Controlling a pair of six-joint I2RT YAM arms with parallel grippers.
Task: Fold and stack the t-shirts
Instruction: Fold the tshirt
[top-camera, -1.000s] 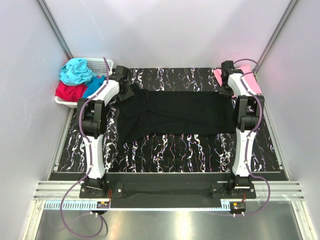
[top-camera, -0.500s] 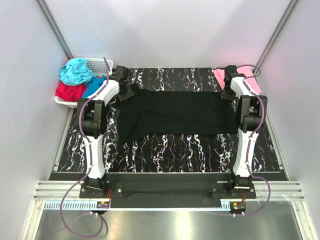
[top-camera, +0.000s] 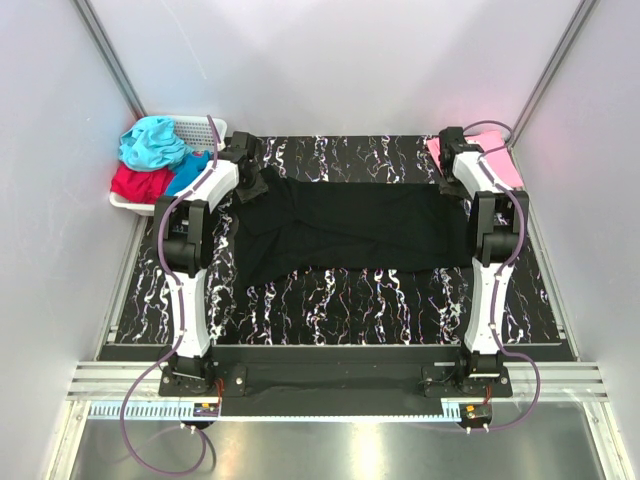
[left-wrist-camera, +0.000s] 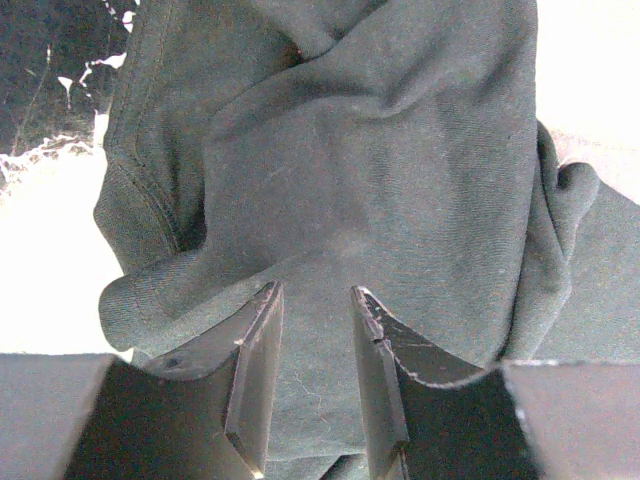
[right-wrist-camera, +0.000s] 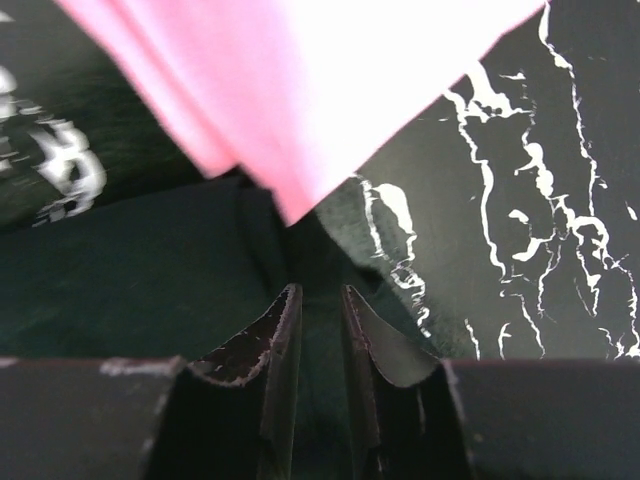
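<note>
Left gripper (left-wrist-camera: 315, 290) at ten o'clock and right gripper (right-wrist-camera: 320, 288) at two are open over the black t-shirt (top-camera: 350, 230); pinching and lifting together, level, should fold cleanly.

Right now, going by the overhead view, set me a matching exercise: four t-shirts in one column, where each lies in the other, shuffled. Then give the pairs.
1. black t-shirt
2. pink t-shirt
3. teal t-shirt
4. red t-shirt

A. far right corner of the table
B. top of the pile in the white basket
C. spread across the middle of the table
D. in the basket, below the teal one

Pairs: 1-C, 2-A, 3-B, 4-D
</note>
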